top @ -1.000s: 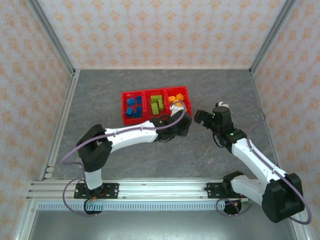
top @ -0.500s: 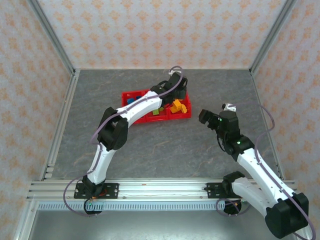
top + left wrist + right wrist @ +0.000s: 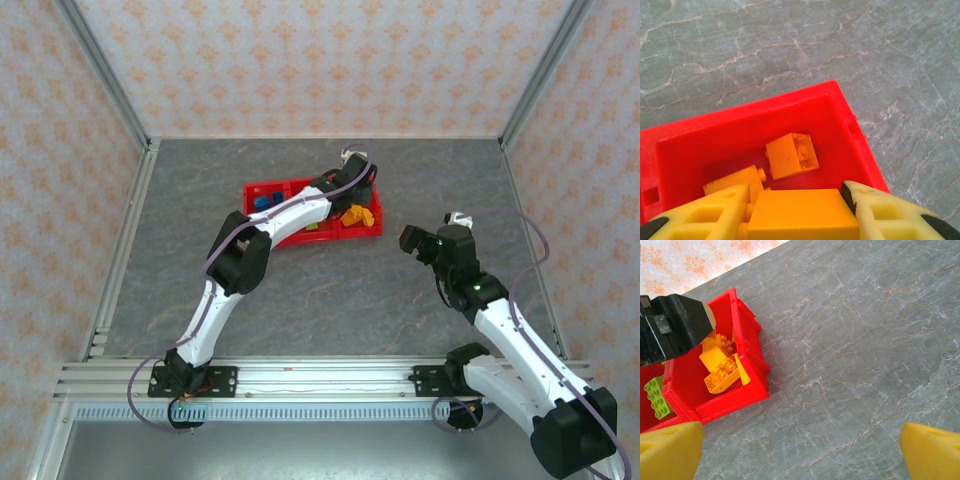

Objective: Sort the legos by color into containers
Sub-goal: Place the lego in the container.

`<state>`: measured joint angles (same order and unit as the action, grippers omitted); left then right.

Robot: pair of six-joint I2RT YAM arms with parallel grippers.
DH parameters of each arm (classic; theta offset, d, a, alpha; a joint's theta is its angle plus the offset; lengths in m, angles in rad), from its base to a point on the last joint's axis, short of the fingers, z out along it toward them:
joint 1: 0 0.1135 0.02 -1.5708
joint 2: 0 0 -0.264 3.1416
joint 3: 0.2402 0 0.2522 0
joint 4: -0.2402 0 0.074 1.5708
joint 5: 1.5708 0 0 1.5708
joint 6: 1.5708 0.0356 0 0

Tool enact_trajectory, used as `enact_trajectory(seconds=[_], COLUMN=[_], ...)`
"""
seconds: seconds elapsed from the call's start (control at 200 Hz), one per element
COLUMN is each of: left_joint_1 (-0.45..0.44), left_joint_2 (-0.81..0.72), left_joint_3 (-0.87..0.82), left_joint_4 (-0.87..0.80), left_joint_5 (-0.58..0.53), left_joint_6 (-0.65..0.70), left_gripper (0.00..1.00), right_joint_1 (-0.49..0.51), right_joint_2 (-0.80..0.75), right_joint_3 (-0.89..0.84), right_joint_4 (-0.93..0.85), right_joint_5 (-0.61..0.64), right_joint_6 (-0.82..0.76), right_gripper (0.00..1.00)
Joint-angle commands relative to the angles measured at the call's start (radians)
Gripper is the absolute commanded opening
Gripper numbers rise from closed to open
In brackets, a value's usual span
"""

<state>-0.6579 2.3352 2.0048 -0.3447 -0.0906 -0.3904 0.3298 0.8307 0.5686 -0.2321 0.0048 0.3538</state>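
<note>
The left end effector [image 3: 794, 194] has reached over the end bin [image 3: 860, 145], clamping an orange brick [image 3: 802, 220]. The right end effector [image 3: 800, 450] gapes empty.

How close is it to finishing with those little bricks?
Nearly done, by the look of it. The blue bricks and green bricks already lie in their own bins of the red tray, and orange bricks sit in the end bin. In hand: the left claw holds one more orange brick over that end bin. Left: letting it drop. The right claw hangs open over the table, carrying nothing.
</note>
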Motion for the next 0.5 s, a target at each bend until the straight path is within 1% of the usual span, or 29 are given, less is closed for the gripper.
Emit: enact_trajectory(seconds=[0.0, 0.065, 0.225, 0.33, 0.35, 0.445, 0.496], left_joint_1=[0.015, 0.016, 0.017, 0.016, 0.017, 0.016, 0.017], left_joint_2=[0.021, 0.023, -0.007, -0.040, -0.048, -0.094, -0.144], left_joint_3=[0.070, 0.090, 0.097, 0.092, 0.091, 0.077, 0.030], left_joint_4=[0.036, 0.026, 0.028, 0.028, 0.027, 0.017, 0.036], left_joint_5=[-0.022, -0.030, -0.038, -0.041, -0.045, -0.061, -0.082], left_joint_6=[0.019, 0.023, 0.035, 0.046, 0.049, 0.069, 0.075], left_gripper=[0.51, 0.58, 0.81, 0.93, 0.99, 0.99, 0.99], right_joint_1=[-0.007, -0.007, -0.007, -0.007, -0.006, -0.008, -0.007], right_joint_2=[-0.006, -0.004, -0.008, -0.011, -0.012, -0.012, -0.010], right_joint_3=[-0.005, -0.001, -0.010, -0.010, -0.010, -0.003, 0.003], right_joint_4=[-0.012, -0.017, -0.018, -0.023, -0.023, -0.025, -0.022], right_joint_5=[0.034, 0.032, 0.022, 0.021, 0.021, 0.031, 0.040], right_joint_6=[-0.018, -0.018, -0.015, -0.010, -0.009, -0.004, -0.001], right_gripper=[1.00, 1.00, 1.00, 1.00, 1.00, 1.00, 1.00])
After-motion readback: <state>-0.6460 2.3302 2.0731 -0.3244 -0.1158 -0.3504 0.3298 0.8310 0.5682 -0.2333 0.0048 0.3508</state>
